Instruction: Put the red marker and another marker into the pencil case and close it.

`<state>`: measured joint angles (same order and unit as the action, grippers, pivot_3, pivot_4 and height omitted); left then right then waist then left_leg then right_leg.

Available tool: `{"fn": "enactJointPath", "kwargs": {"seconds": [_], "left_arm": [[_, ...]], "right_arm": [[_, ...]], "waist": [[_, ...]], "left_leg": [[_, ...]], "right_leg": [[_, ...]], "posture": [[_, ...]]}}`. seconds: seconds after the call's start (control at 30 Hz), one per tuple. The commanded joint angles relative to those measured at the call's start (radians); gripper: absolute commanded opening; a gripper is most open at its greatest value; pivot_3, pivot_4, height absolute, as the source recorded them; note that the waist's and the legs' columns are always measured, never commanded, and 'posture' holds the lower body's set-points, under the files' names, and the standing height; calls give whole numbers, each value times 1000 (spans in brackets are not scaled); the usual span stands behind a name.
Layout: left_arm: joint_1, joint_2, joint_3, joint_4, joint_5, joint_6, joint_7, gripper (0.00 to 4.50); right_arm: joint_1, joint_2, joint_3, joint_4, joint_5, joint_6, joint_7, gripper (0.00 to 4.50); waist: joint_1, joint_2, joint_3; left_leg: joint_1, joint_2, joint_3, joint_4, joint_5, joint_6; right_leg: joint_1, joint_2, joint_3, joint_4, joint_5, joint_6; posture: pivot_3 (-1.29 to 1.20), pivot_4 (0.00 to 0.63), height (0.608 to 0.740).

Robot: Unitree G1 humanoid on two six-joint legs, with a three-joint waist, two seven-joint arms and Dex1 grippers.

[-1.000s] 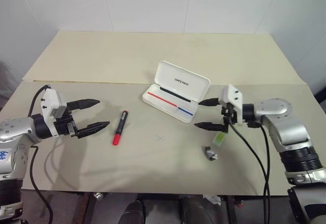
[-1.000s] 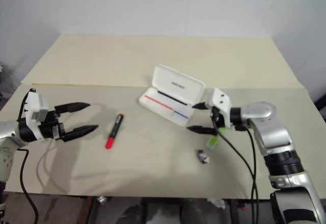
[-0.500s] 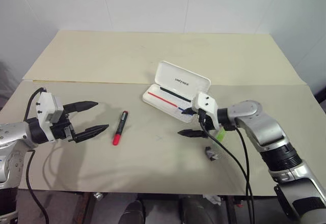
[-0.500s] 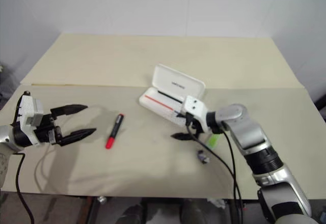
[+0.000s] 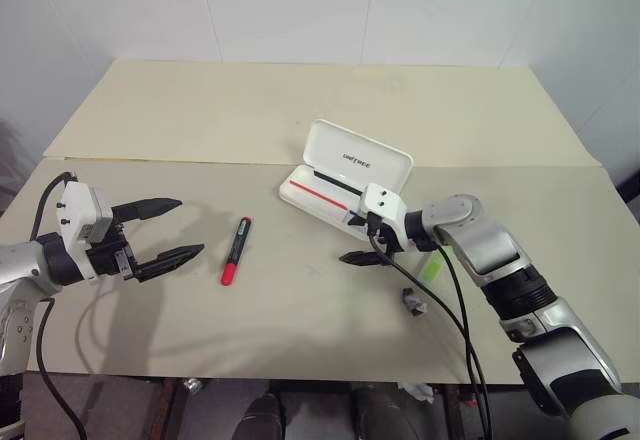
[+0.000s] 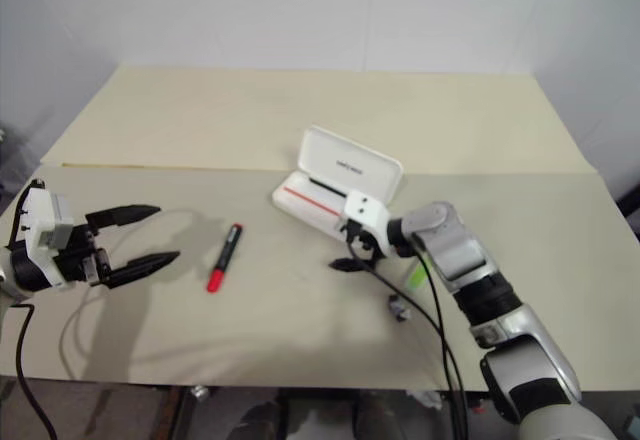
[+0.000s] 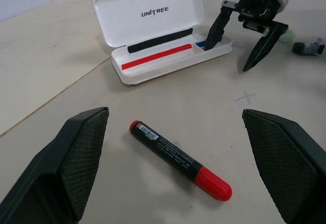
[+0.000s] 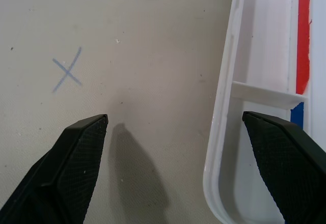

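The right hand (image 5: pixel 362 242) has swung in from beside the green marker (image 5: pixel 432 266) to the pencil case (image 5: pixel 345 181), fingers spread and empty, so nothing is packed yet. The left hand (image 5: pixel 160 232) waits spread, the red marker (image 5: pixel 236 250) just ahead. Beige table (image 5: pixel 300 110), white walls.

Head cams sit up high, looking forward and down over the whole table (image 5: pixel 300 120), and both show basically the same scene, just shifted sideways a bit. Left wrist cam rides low and close, looking across the tabletop at the red marker (image 7: pixel 178 160), with the open pencil case (image 7: pixel 158 30) further back. Right wrist cam looks almost straight down, very near the case's corner and a pen-drawn cross (image 8: pixel 66 73).
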<state>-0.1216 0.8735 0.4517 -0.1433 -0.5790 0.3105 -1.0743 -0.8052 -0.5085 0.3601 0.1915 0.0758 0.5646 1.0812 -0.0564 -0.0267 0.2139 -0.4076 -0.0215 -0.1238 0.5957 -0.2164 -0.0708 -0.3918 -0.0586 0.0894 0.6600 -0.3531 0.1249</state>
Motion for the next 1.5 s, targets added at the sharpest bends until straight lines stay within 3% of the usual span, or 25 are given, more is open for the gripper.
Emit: {"fn": "enactJointPath", "kwargs": {"seconds": [0.03, 0.13, 0.47, 0.7, 0.8, 0.93, 1.17, 1.5], "left_arm": [[6, 14, 35, -40, -19, 6, 13, 4492], [7, 12, 36, -46, -21, 10, 19, 4500], [-29, 5, 7, -32, -16, 5, 34, 4500], [-126, -12, -71, 30, 2, -17, 19, 4500], [-165, -16, -104, 65, 10, -29, 6, 4500], [-208, -27, -138, 96, 13, -40, -10, 4500], [-232, -46, -162, 119, 16, -48, -20, 4500], [-205, -62, -158, 90, 15, -42, -5, 4500]], "right_arm": [[-41, 15, 19, 10, -20, -14, 9, 4311], [-62, 28, 20, 30, -29, -11, 2, 3569], [-85, 26, -19, 21, -26, -31, -7, 18], [-47, -14, -76, -68, 11, -78, 17, 18], [11, -64, -119, -202, 53, -120, 48, 18], [112, -169, -101, -361, 39, -142, 89, 18], [208, -261, -61, -482, 20, -131, 136, 18], [250, -238, -1, -480, -6, -134, 109, 18]], "waist": [[-1, 0, 0], [-2, 0, 0], [-2, 0, 0], [1, 0, 0], [2, 0, 0], [5, 0, 0], [0, 0, 0], [3, -1, 0]], "left_leg": [[0, 0, 0, 0, 0, 0], [0, 0, 0, 0, 0, 0], [0, 0, 0, 0, 0, 0], [0, 0, 0, 0, 0, 0], [-1, 0, 0, 0, 0, 0], [-2, 0, 0, 0, 0, 0], [-1, 1, 0, 1, 0, 0], [-1, 0, 0, 2, 0, 0]], "right_leg": [[0, 0, 0, 0, 0, 0], [0, 0, 0, 1, 0, 0], [0, 0, 0, 0, 0, 0], [0, 0, 0, 0, 0, 0], [0, 0, 0, -1, 0, 0], [0, 0, -1, -2, 0, 0], [0, 1, 0, 0, 0, 0], [0, 1, 0, 0, 0, 0]], "posture": [[0, 150, 740], [0, 150, 740], [0, 150, 740], [0, 150, 740], [0, 150, 740], [0, 150, 740], [0, 150, 740], [0, 150, 740]]}}
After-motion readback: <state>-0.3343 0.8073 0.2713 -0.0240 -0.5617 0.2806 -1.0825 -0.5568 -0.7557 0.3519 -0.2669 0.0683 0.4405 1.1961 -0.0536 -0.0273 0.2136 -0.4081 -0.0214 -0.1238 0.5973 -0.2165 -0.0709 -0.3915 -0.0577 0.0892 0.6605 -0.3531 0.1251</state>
